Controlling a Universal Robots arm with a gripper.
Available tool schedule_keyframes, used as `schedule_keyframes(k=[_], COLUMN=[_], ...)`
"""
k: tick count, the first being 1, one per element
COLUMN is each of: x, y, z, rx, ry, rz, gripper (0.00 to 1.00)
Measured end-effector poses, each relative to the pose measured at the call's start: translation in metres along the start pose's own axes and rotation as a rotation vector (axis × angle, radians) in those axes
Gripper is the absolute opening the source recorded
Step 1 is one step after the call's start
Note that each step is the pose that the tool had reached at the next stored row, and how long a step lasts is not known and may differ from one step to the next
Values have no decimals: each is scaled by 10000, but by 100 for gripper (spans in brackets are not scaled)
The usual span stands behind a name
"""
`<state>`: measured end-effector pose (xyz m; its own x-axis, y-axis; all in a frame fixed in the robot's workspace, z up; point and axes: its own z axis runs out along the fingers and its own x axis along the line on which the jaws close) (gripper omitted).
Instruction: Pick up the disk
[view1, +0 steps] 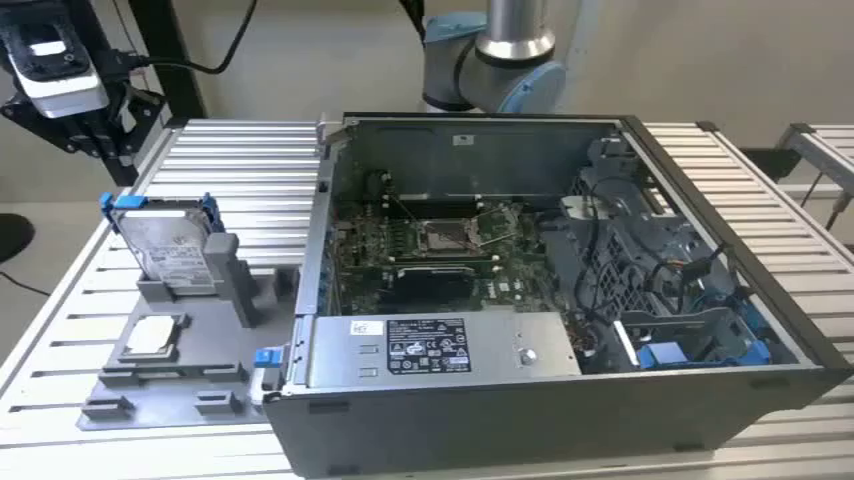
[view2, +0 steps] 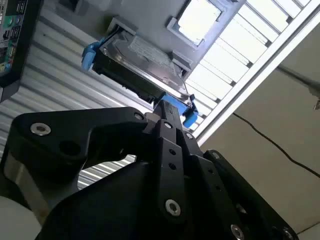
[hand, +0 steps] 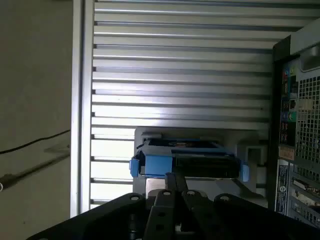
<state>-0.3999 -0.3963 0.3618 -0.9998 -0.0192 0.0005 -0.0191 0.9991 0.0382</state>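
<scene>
The disk (view1: 171, 245) is a silver drive with a white label in a blue carrier. It stands upright on its edge in a slot of a grey holder (view1: 180, 375), at the exterior view's left. My gripper (view1: 100, 150) hangs in the air above and a little to the left of it, apart from it. In both wrist views the gripper's black linkage (view2: 167, 107) (hand: 174, 176) points at the top edge of the disk (view2: 145, 65) (hand: 200, 165), and no gap shows between them.
An open computer case (view1: 561, 400) with a motherboard inside takes up the middle and right of the slatted metal table (view1: 227, 170). A small square silver chip (view1: 151, 335) lies on the grey holder in front of the disk. The table's edge (hand: 82, 125) runs beside the holder.
</scene>
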Motion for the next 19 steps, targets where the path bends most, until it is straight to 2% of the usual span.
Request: schedule_keyframes(k=[13, 15, 19], x=[0, 18, 35], y=[0, 1, 1], z=[0, -1, 0], rx=[0, 2, 0], ry=[0, 3, 17], rz=[0, -20, -455], gripper=[0, 0, 0])
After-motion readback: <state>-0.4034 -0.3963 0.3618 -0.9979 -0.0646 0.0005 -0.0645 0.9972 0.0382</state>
